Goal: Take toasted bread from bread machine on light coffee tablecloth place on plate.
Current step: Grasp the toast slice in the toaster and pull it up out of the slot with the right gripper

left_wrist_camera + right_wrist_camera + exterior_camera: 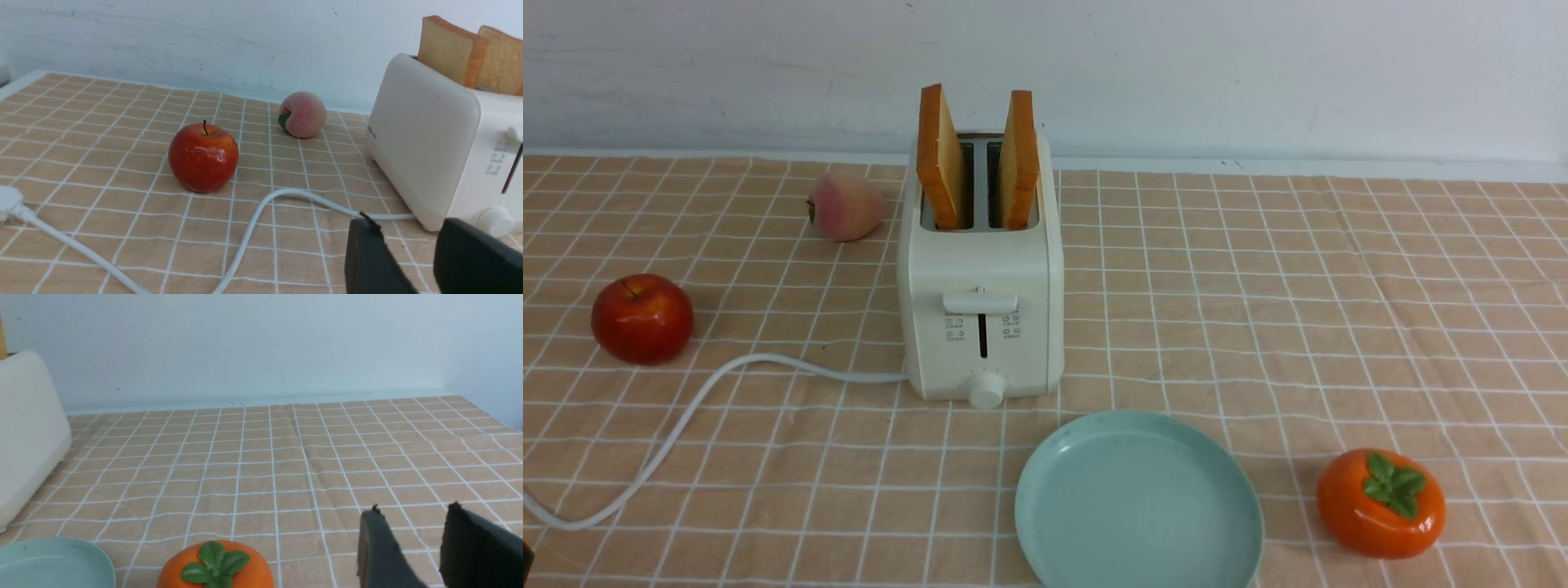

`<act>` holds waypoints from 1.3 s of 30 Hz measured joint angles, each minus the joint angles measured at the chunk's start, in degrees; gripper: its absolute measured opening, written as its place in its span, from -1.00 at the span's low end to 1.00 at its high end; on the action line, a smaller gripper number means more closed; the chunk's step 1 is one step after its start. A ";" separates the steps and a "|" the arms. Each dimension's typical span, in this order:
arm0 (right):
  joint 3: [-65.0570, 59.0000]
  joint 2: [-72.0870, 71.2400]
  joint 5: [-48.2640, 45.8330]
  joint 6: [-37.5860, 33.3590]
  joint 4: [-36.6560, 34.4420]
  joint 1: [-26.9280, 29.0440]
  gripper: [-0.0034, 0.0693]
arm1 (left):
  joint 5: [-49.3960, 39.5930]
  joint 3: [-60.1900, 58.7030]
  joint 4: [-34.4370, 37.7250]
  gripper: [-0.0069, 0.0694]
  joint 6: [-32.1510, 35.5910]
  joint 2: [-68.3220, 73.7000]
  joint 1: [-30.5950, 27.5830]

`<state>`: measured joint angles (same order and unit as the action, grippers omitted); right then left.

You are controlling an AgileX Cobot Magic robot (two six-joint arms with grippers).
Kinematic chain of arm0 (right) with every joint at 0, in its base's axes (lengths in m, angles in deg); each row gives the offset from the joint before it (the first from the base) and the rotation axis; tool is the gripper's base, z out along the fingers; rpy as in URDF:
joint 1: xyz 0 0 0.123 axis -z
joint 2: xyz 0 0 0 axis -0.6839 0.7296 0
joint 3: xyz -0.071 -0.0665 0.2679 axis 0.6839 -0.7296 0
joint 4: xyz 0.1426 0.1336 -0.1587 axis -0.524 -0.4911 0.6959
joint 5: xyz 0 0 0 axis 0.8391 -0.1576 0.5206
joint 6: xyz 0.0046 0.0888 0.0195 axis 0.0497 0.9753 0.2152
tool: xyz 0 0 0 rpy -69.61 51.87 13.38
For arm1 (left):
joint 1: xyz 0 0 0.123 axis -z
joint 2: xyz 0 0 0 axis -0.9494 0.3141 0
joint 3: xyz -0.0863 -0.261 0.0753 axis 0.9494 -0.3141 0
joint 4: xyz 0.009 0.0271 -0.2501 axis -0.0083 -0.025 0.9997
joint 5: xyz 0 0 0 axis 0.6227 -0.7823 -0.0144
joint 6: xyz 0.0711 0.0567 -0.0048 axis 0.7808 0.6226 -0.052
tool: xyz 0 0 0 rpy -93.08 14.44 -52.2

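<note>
The left gripper [408, 261] hangs well above the cloth [81, 163], its two black fingers apart with nothing between them. Ahead of it sit the apple [203, 157] and, farther off, the peach [302, 114], and the cord [261, 208] snakes past just in front of its fingertips. The toaster [980, 310] stands close to this gripper. At about the gripper's height or a little above, the left slice [939, 159] and right slice [1019, 159] stand upright in the slots, their upper parts clear of the top. The plate [1139, 506] lies bare on the robot's side of the toaster. The persimmon [216, 567] sits nearest the right gripper [412, 543], with the plate's rim beyond it and the toaster farther still. This gripper is also well above the cloth, fingers parted and empty. No slice is on the plate, so the task seems to be at its first reach. The next move likely calls for one gripper to rise above a slot, straddle that slice across its thickness, close on the crust and lift straight up before swinging to the plate.
</note>
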<state>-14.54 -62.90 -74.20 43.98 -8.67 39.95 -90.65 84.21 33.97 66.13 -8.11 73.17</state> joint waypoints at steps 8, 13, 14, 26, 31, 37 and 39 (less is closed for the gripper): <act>-0.02 0.00 22.55 5.58 -0.64 0.00 -0.25 | 16.56 -0.05 8.30 -0.19 -15.13 0.00 0.00; 3.92 0.00 27.14 4.30 -10.45 0.00 -0.25 | 30.64 0.15 12.08 -0.19 -25.28 0.00 0.00; 6.45 0.44 26.53 2.22 -14.67 0.00 -0.25 | 30.96 0.79 12.34 -0.19 -25.77 0.00 0.00; 40.30 25.95 11.65 -27.22 -35.61 0.00 -0.25 | 12.97 27.88 12.35 -0.19 -14.69 13.31 0.00; 56.08 38.32 -7.48 -33.05 -35.22 0.00 -0.25 | -6.78 39.02 12.35 -0.19 -9.52 21.51 0.00; 66.10 50.21 -27.81 -33.52 -30.94 0.00 -0.25 | -22.60 43.11 12.28 -0.19 -9.50 27.72 0.00; 66.23 52.31 -29.51 -33.52 -30.62 0.00 -0.25 | -23.98 43.23 11.88 -0.19 -9.07 28.43 0.00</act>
<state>51.69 -10.59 -103.70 10.45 -39.29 39.95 -114.63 127.43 45.85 57.06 20.32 73.17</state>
